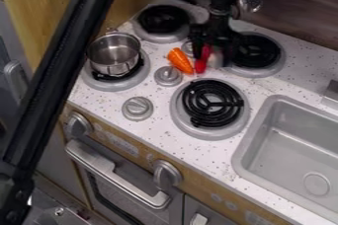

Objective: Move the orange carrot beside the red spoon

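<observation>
- The orange carrot (180,61) is laid on the speckled counter (89,95), between the stove's rings, where it is borne flat, with no rim or coil under it
- It is set just beside the red spoon (200,64), the lower ends brought close together; whether they are touching cannot be told
- The spoon's upper part is hidden by the black gripper (211,46), so whether it is propped, held or merely lying there cannot be made out
- The gripper is hung low over the spoon, to the carrot's right in the view; whether it is parted, closed or clamped on anything cannot be told
- Below the carrot a grey knob (168,75) is fixed, by which the room for shifting it that way is limited
- The metal pot (112,66) is stood on the left burner, well out of the carrot's way
- The placing asked for seems all but met; a clean withdrawal is probably called for, made straight up, since the spoon or carrot could be nudged by a sideways pull
</observation>
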